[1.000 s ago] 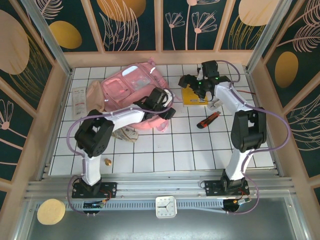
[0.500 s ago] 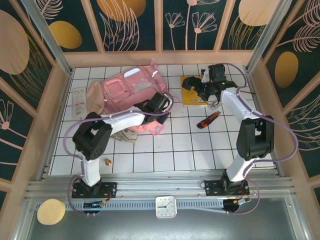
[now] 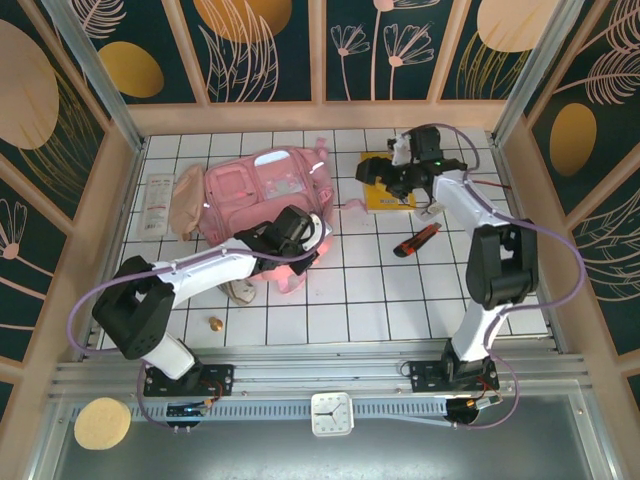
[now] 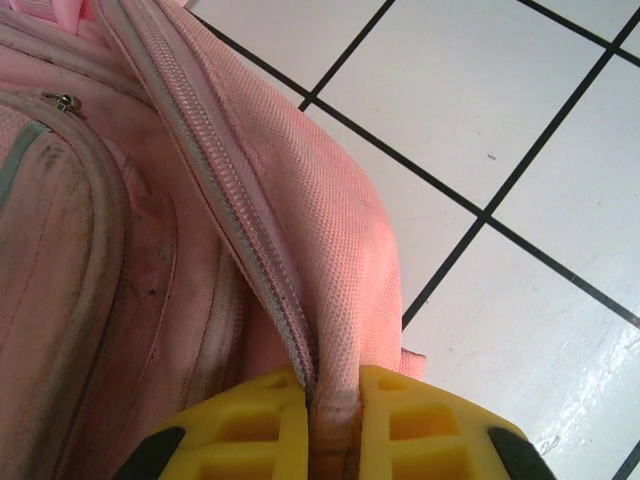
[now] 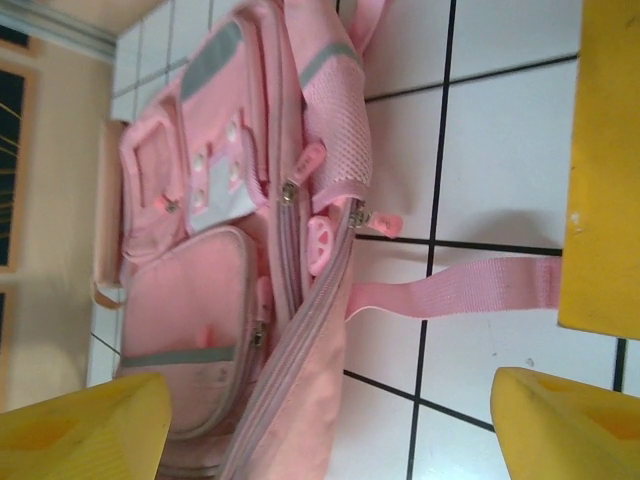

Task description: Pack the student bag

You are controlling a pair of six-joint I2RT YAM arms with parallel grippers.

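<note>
The student bag [image 3: 255, 185] lies on the tiled table at the back left, a pale pink backpack with its front pockets facing up. My left gripper [image 3: 303, 243] is at the bag's near right corner. In the left wrist view its yellow fingers [image 4: 270, 425] are shut on a fold of the bag's pink fabric [image 4: 335, 260] beside a zip. My right gripper [image 3: 373, 178] hovers to the right of the bag, jaws open. The right wrist view shows its fingertips [image 5: 85, 430] wide apart, with the bag [image 5: 220, 180] and a pink strap [image 5: 460, 285] beyond them.
A yellow book [image 3: 392, 195] lies under the right gripper, and an orange-and-black cutter [image 3: 417, 240] sits nearer. A tan pouch [image 3: 186, 200] and a white flat packet [image 3: 156, 205] lie left of the bag. A small gold object [image 3: 214, 323] rests near the front.
The left gripper shut on the bag's edge and drew it toward the near left; the bag turned and shifted. The right gripper turned a little over the book.
</note>
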